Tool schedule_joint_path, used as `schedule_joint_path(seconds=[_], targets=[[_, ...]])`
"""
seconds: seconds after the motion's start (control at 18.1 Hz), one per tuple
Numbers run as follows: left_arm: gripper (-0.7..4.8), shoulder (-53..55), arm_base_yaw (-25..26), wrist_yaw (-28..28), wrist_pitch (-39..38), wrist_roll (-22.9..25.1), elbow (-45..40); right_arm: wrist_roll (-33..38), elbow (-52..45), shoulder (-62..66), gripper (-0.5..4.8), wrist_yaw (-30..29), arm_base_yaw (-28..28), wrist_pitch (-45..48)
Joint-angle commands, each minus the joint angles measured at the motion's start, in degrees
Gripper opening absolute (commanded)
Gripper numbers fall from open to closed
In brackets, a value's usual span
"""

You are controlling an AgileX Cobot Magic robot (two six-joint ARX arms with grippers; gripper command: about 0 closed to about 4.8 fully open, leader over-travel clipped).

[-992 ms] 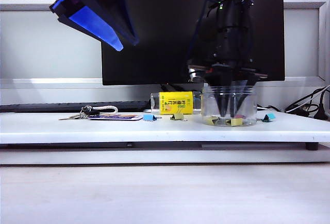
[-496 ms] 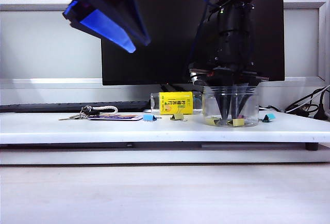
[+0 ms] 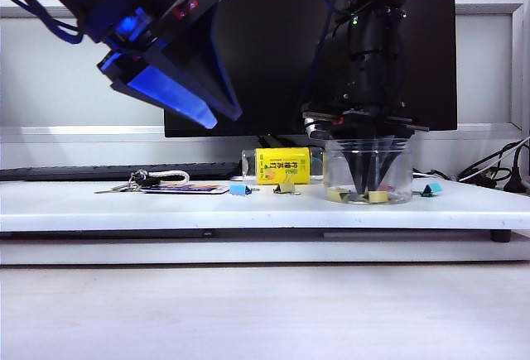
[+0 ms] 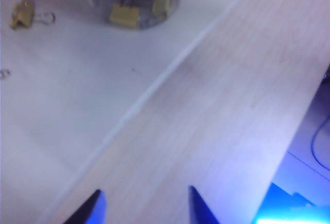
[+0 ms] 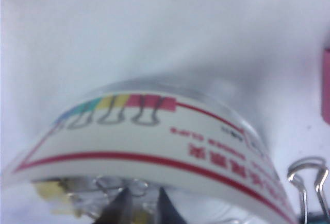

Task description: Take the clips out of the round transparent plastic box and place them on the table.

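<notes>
Your clips lie on the floor of the round transparent plastic box, which stands right of centre in the exterior view on the white worktop; one more olive clip already lies on the worktop to its left, beside the yellow packet. The risk, as I judge it, is that the narrow fingers pinch only a wire handle and the clip slips on the lift, or they drag the light box along and tip it. The right gripper is down inside the box, fingers nearly together over the clips; whether they hold one you cannot tell. The left gripper hangs high at upper left, fingers spread, holding nothing.
</notes>
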Motion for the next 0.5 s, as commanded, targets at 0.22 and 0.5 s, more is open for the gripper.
schedule_joint_path(seconds=[0.22,0.5], targets=[[2.14,3.4,0.0,-0.8,1.4,-3.4,-1.8,0.0,-0.8,1.6,0.52,-0.9,0.1,3.2],[2.14,5.6,-0.1,-2.6,2.7,-7.0,-1.9,0.0,-0.8,1.6,0.0,-0.9,0.1,4.3]])
